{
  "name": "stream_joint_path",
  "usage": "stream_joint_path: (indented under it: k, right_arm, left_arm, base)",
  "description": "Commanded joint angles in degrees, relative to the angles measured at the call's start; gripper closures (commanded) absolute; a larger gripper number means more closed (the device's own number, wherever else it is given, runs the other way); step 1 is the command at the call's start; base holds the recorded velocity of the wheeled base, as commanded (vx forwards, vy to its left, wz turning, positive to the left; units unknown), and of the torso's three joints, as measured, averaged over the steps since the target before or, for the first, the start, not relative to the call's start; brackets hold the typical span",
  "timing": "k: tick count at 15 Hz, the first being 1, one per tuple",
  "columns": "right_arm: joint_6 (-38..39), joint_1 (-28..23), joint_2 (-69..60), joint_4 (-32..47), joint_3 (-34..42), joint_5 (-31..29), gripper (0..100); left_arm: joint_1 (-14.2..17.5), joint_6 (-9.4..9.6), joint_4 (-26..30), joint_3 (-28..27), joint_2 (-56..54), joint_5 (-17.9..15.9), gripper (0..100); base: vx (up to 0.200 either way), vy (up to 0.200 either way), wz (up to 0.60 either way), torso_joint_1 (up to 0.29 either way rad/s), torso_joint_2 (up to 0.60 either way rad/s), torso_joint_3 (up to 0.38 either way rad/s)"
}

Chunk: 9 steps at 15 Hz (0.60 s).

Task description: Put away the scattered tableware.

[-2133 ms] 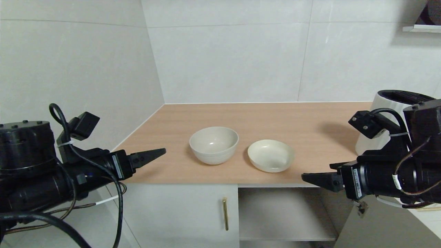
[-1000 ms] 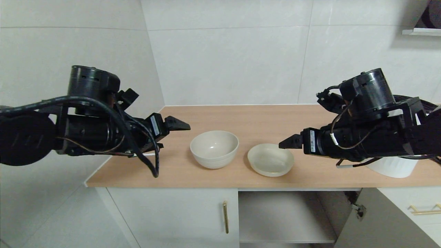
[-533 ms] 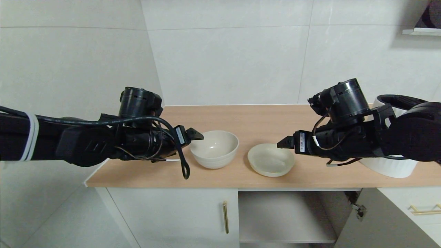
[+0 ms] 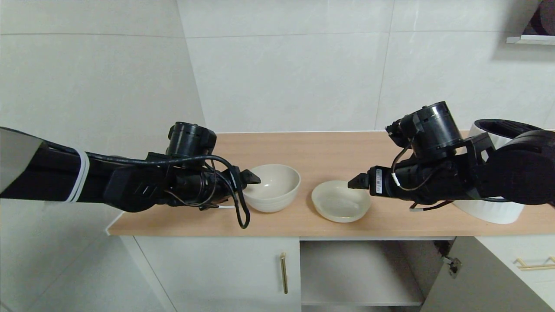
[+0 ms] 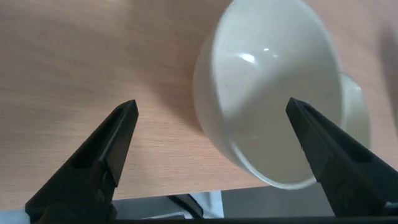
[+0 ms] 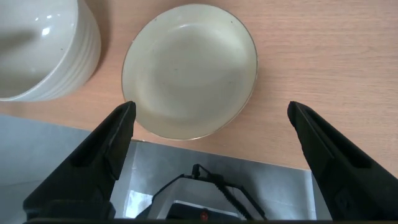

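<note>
Two pale tableware pieces stand on the wooden counter [image 4: 329, 151]. The deep bowl [image 4: 271, 186] is on the left and the shallow dish [image 4: 341, 200] on the right. My left gripper [image 4: 253, 177] is at the deep bowl's left rim. In the left wrist view this gripper [image 5: 211, 107] is open, its fingers [image 5: 106, 162] spread less wide than the bowl [image 5: 267, 112]. My right gripper [image 4: 352, 182] hovers just above the right part of the dish. It is open [image 6: 210, 109], with the dish [image 6: 189, 68] beyond its fingertips and the deep bowl [image 6: 43, 43] beside it.
A white round container [image 4: 494, 208] stands on the counter behind the right arm. Below the counter is an open cabinet compartment [image 4: 355, 268] with its door [image 4: 477, 281] swung out to the right. A closed door with a gold handle [image 4: 283, 273] is on the left. Tiled walls close off the back and left.
Both arms have come down and stretched in over the counter. The left gripper has moved right up to the deep bowl's rim. The right gripper has settled over the shallow dish.
</note>
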Motion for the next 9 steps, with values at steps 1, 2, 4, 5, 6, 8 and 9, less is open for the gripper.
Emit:
stream_joint_path:
  k: [1,2,4,5,6,8,9]
  right_arm:
    - [0.0,0.1,-0.3,0.1,0.0,0.0,0]
    - [0.0,0.0,-0.3,0.1,0.0,0.0,0]
    - [-0.1,0.1,-0.1,0.3,-0.2,0.0,0]
    - [-0.1,0.0,0.0,0.5,-0.2,0.0,0]
    - [-0.1,0.0,0.1,0.5,-0.3,0.0,0]
    - [0.0,0.0,0.8,0.5,-0.5,-0.5,0]
    - [-0.1,0.0,1.1,0.5,-0.5,-0.6,0]
  left_arm:
    - [-0.3,-0.03,0.1,0.0,0.6,0.0,100]
    - [-0.3,-0.29,0.1,0.0,0.7,0.0,100]
    - [-0.4,-1.17,0.1,-0.1,0.2,-0.2,100]
    - [-0.3,-1.17,0.1,-0.1,0.0,-0.2,100]
    - [-0.3,-1.17,0.1,-0.1,0.0,-0.2,100]
    - [-0.4,-1.17,0.2,0.1,-0.4,-0.3,100]
    - [-0.4,-1.26,0.3,0.1,-0.4,-0.3,100]
  base:
    - [0.000,0.000,0.00,0.000,0.00,0.000]
    - [0.000,0.000,0.00,0.000,0.00,0.000]
    - [0.000,0.000,0.00,0.000,0.00,0.000]
    - [0.000,0.000,0.00,0.000,0.00,0.000]
    - [0.000,0.000,0.00,0.000,0.00,0.000]
    - [0.000,0.000,0.00,0.000,0.00,0.000]
    - [0.000,0.000,0.00,0.000,0.00,0.000]
